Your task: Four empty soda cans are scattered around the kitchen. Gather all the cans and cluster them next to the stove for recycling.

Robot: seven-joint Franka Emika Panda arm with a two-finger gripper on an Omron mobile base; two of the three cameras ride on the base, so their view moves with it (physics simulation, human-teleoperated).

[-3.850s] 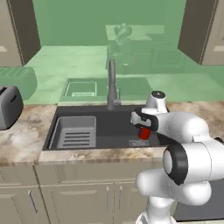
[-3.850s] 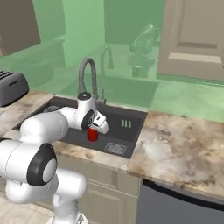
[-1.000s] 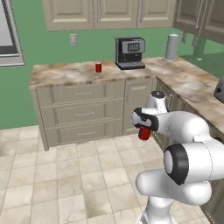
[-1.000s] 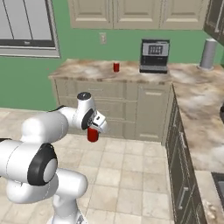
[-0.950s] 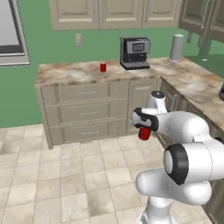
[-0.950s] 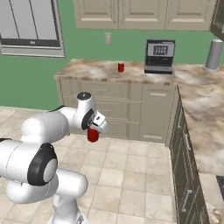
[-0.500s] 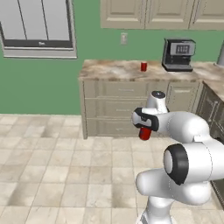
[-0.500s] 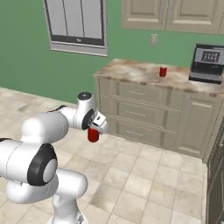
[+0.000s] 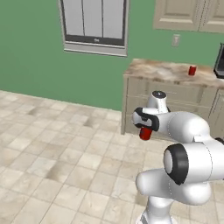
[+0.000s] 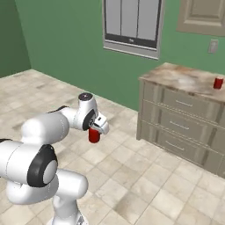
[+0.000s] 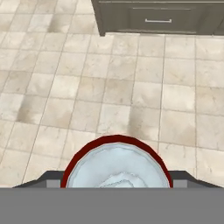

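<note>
1. Beige floor tiles spread under the robot, with a green wall behind and a grey-paned window set in it.
2. One red soda can hangs in the air above the tiles, held at the end of the arm, in front of the cabinet drawers as the left base view frames it.
3. This held can stands upright: its long axis runs vertically, and its silver top faces up toward the hand camera, ringed by the red rim.
4. From the right base view the same can shows its red body below the white hand, clear of the floor.
5. The gripper is closed on the can, one finger to each side of it; in the hand view the dark fingertips flank the can's rim at left and right.
6. A second soda can stands upright on the marble counter, well apart from the held one; the right base view shows it near the counter's far end.
7. Beneath that counter sits a cabinet with stacked drawers.
8. A wall outlet sits above the counter, and pale upper cupboards hang over it.
</note>
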